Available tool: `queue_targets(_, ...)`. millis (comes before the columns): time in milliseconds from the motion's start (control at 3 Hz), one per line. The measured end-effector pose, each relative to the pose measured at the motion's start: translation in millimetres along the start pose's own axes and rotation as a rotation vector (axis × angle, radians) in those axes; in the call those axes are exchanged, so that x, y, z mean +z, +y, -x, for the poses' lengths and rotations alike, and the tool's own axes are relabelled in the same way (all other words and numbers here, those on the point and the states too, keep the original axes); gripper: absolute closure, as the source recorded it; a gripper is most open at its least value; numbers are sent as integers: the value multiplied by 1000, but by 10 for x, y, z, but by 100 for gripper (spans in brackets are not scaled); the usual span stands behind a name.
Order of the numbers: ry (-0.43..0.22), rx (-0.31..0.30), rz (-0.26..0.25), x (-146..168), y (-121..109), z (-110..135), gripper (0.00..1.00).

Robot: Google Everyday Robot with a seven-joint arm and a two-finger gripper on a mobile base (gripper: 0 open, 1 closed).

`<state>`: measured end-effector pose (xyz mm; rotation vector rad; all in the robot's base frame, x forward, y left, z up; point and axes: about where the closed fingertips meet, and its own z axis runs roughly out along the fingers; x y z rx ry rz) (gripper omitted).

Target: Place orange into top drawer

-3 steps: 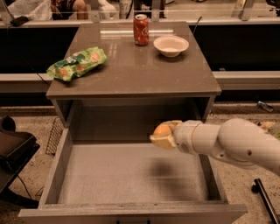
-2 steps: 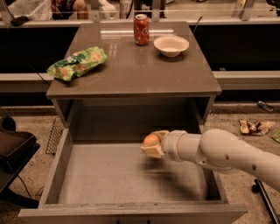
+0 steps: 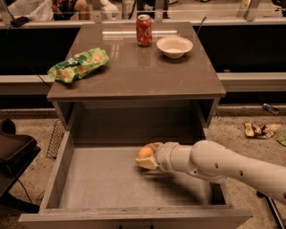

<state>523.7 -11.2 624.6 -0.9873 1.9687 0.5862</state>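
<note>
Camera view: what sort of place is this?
Likely an office kitchenette or lab: grey cabinet with soda can, chip bag, bowl; people behind. Gripper releases the orange inside the open top drawer.

Matt grey drawer (image 3: 94, 179), glossy cabinet top (image 3: 134, 76)
Smooth cream plastic gripper (image 3: 144, 157), low inside the drawer, releases a smooth-skinned orange (image 3: 145, 151); up top, a shiny metal can (image 3: 144, 30), a smooth white bowl (image 3: 174, 46), a crinkly glossy bag (image 3: 78, 65).

I see my pincer (image 3: 144, 160) inside the open top drawer (image 3: 98, 183), near its middle. It is releasing the orange (image 3: 145, 151).
</note>
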Motion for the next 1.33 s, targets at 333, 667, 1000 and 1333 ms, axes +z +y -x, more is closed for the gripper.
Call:
queue_targets(333,0,-1,2,9,10,3,52)
queue_targets(667,0,-2,5,18,21,7,28)
queue_targets(1000,0,-3,9,33,38,14,0)
queue_targets(1333,0,-4,9,33,39,14,0)
